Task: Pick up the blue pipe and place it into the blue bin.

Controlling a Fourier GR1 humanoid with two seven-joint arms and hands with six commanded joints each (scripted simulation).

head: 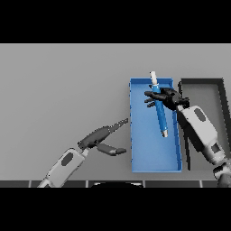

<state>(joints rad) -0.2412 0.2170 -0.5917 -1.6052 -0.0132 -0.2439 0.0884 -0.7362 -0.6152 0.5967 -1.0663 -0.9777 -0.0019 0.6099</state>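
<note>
The blue pipe, a slim blue rod with pale ends, hangs tilted over the blue bin. Its upper pale end reaches past the bin's far rim and its lower end points down into the bin. My right hand comes in from the right and has its fingers curled round the pipe's upper half. My left hand hovers above the table just left of the bin, with fingers straight and thumb spread, holding nothing.
A dark grey bin stands right beside the blue bin, partly covered by my right forearm. Bare grey table stretches to the left and toward the far edge.
</note>
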